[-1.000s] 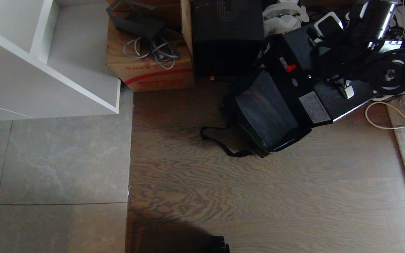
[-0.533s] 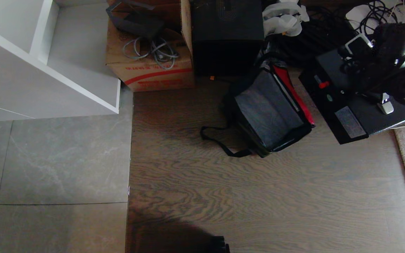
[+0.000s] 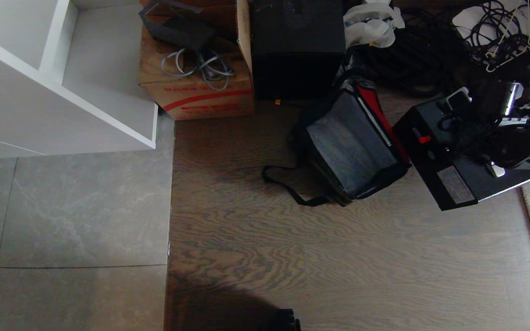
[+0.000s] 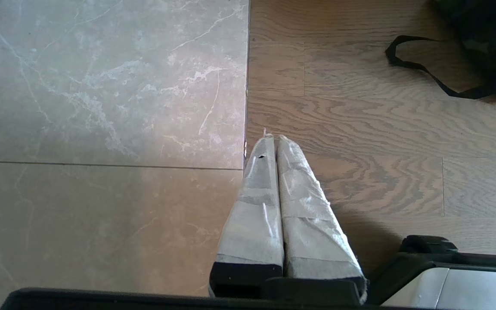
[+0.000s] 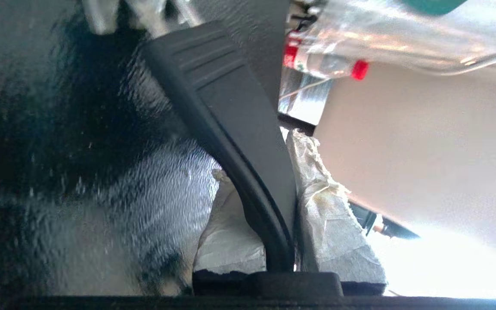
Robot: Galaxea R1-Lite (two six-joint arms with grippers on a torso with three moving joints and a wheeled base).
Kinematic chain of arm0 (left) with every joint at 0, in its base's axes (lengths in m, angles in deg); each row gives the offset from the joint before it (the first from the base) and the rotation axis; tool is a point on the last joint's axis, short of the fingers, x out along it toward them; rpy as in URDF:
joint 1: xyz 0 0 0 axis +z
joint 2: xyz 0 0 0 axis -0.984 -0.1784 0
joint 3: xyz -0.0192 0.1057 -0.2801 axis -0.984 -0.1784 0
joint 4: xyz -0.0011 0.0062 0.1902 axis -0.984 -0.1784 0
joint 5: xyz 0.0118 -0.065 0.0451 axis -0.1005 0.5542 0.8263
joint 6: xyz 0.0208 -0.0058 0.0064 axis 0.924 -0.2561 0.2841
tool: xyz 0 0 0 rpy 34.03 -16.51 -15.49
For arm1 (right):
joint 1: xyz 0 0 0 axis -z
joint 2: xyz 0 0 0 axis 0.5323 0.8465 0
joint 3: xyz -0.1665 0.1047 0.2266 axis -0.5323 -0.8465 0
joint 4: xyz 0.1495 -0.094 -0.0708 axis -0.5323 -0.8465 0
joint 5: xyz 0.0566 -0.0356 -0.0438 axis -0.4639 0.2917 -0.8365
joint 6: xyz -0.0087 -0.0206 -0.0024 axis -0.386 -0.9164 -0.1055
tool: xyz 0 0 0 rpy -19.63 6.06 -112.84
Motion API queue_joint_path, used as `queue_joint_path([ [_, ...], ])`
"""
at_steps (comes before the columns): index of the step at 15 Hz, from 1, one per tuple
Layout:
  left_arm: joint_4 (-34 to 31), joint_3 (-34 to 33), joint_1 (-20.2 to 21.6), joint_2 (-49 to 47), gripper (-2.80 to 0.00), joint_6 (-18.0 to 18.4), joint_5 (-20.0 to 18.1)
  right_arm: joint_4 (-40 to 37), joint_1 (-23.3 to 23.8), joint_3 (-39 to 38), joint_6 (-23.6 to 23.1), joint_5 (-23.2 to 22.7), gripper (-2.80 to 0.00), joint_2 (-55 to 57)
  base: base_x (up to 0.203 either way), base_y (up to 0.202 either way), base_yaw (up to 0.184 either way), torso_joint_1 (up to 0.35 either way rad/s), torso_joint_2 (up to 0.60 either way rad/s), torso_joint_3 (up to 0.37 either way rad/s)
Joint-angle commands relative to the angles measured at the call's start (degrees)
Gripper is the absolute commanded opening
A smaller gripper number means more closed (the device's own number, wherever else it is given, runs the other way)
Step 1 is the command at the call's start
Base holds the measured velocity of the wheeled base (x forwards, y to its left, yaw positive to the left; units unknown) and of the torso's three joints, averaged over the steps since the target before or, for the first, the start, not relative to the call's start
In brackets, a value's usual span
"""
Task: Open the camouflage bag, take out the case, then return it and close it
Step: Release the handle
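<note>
The robot's left gripper (image 4: 276, 140) has two long tapering fingers wrapped in whitish, slightly frayed cloth tape, set in a black base, beside a silver-grey housing with black trim. The right gripper (image 5: 269, 181) wears the same pale, crumpled tape wrapping on a black mount. In the head view, the right arm (image 3: 518, 138) is black, with a shiny silver section and dark cables.
</note>
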State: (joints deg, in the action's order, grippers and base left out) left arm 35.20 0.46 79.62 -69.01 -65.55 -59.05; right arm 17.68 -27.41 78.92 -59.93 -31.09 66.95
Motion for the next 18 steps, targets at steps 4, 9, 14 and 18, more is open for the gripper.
queue_joint_path([
  [4,0.03,-0.62,0.01,0.00,-2.80,-0.02,0.13,2.48,1.84,0.87,0.07,0.23,-2.80,7.72,0.000,0.000,0.000,0.000,0.00,0.000],
  [9,0.03,-0.62,0.01,0.00,-2.80,-0.02,0.04,3.15,3.33,3.17,-0.02,0.26,-2.80,11.48,0.000,0.000,0.000,0.000,0.00,0.000],
  [14,0.03,-0.53,0.01,0.00,-2.80,-0.02,0.04,2.68,3.24,-0.22,0.24,0.26,0.00,13.46,0.000,0.000,0.000,0.000,0.00,0.000],
  [18,0.03,-0.54,0.02,0.00,-2.80,-0.02,0.06,1.92,2.58,-10.02,0.17,-1.60,0.00,11.05,0.000,0.000,0.000,0.001,-0.01,0.004],
])
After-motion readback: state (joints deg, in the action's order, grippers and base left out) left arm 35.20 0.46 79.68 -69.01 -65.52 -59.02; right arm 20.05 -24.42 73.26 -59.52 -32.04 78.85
